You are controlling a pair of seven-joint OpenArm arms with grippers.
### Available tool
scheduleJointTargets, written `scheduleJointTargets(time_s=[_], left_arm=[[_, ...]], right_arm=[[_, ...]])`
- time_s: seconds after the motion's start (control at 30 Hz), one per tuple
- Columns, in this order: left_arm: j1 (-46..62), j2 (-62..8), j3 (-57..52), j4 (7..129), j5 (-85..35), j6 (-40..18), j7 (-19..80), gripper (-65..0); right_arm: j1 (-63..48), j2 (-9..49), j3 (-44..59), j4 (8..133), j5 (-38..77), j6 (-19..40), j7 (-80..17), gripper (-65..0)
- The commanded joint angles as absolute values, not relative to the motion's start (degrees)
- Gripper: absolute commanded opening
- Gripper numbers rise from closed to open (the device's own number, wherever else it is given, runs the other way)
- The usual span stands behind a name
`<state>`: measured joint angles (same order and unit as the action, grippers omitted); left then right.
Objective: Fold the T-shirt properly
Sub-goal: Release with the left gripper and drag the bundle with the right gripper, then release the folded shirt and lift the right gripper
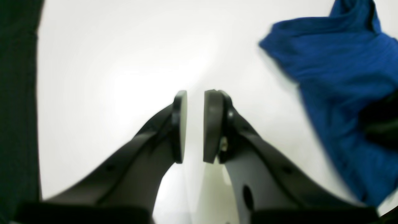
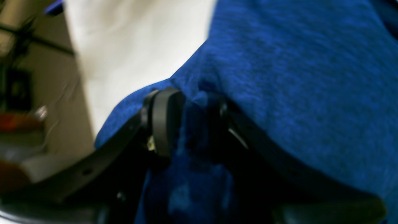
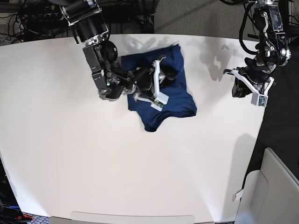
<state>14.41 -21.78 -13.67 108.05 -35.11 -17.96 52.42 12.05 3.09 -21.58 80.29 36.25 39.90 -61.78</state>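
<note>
T-shirt [image 3: 163, 88] lies bunched on tabletop [image 3: 93, 163]. Right claw [image 2: 189, 124] clamps a fold of it; left claw [image 1: 195, 126] slightly parted, empty, well apart. Best pull the fold flat without bunching.

T-shirt [image 2: 304, 93]: right wrist view blurred; garment cut off at top, right and bottom edges. Outer pad of right gripper [image 2: 189, 124] buried under fabric fold; only one pad visible.
T-shirt, left wrist view: cut off at right edge, soft focus.
Left gripper [image 1: 195, 126]: finger bases cut off at bottom edge.
Base view: shirt centre hidden behind right arm [image 3: 110, 77]; sleeves, collar not distinguishable.
</note>
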Motion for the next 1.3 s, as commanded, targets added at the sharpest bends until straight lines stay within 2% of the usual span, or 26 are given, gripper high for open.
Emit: scheduleJointTargets(time_s=[0.0, 0.23, 0.4, 0.5, 0.73, 1.0, 1.27], left_arm=[[13.93, -22.55, -14.11, 109.05, -35.74, -17.98, 51.30, -57.3], [14.11, -22.55, -14.11, 109.14, -35.74, -17.98, 51.30, -57.3], [15.78, -22.55, -14.11, 110.29, -35.74, -17.98, 51.30, -57.3], [17.80, -22.55, -14.11, 111.69, -35.74, -17.98, 51.30, -57.3], [21.67, -22.55, -14.55, 115.56, -35.74, -17.98, 51.30, -57.3], [22.81, -22.55, -17.36, 115.65, -35.74, -17.98, 51.30, -57.3], [24.75, -22.55, -19.65, 115.65, -35.82, -17.98, 51.30, -57.3]], right_arm=[[12.88, 4.26, -21.32, 80.84, 36.00, 40.00, -60.79, -46.4], [13.41, 12.62, -20.18, 80.84, 35.91, 40.00, -54.46, -46.4], [13.85, 16.92, -15.16, 80.75, 35.82, 40.00, -54.20, -46.4], [15.08, 18.77, -12.26, 80.75, 31.96, 40.00, -54.20, -46.4], [17.36, 19.47, -8.75, 80.66, 20.97, 40.00, -54.20, -46.4], [15.96, 17.71, -9.19, 81.54, 20.44, 40.00, -54.55, -46.4], [10.86, 16.75, -8.66, 90.42, 20.44, 40.00, -57.89, -46.4]])
